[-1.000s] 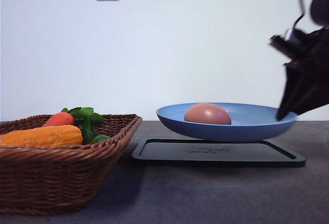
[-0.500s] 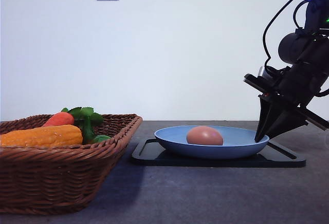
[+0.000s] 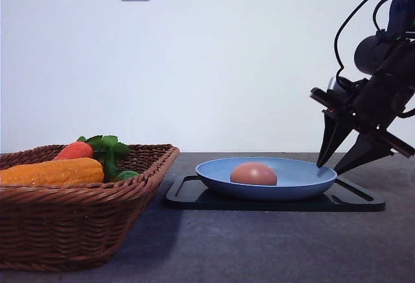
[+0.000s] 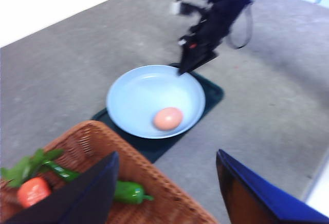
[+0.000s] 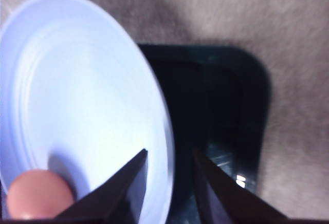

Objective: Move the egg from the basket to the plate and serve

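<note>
Your right gripper [image 3: 329, 169] is spread, its fingers straddling the plate [image 3: 295, 180] rim. The egg [image 3: 253, 174] lies inside

1. Egg [image 3: 253, 174]: small, smooth, pinkish-brown oval. It lies on its side inside the plate, resting on the plate floor, off centre and near the rim on one side. Intact, no visible damage.
2. Plate [image 3: 298, 185]: large, round, shallow, plain light blue, raised rim. It sits level and upright.
3. Basket [image 3: 78, 224]: wide, low, dark brown wicker with sloping sides and braided rim. It stands upright on the table, left of the plate and apart from it.
</note>
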Available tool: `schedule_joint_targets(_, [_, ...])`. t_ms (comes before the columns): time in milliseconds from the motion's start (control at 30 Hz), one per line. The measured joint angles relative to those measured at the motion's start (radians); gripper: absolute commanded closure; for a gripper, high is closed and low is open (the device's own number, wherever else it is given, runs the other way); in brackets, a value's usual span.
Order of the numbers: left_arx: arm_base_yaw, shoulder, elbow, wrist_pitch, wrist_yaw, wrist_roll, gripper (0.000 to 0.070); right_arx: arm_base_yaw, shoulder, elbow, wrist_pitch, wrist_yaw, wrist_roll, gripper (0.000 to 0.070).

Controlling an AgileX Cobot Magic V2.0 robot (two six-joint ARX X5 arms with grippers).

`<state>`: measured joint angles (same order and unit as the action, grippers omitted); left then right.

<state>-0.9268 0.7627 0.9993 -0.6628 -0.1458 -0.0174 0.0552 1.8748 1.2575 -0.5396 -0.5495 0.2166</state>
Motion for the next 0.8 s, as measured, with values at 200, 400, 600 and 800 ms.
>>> schedule_joint_targets(200, [0.000, 0.018, 0.000, 0.000, -0.019, 0.000, 0.0327, -0.044, -0.060, 0.040, -0.031, 0.000, -0.012, 0.0528])
schedule_joint_targets(400, [0.001, 0.068, 0.000, 0.004, -0.137, 0.003, 0.0489, -0.083, -0.181, 0.064, -0.119, 0.000, -0.042, 0.0606])
schedule_joint_targets(600, [0.063, 0.165, 0.000, 0.010, -0.235, 0.041, 0.0700, -0.042, -0.330, 0.064, -0.322, 0.031, -0.132, 0.0700])
schedule_joint_targets(800, [0.224, 0.282, 0.000, -0.006, -0.234, 0.090, 0.0700, 0.088, -0.474, -0.005, -0.353, 0.227, -0.161, 0.0700])
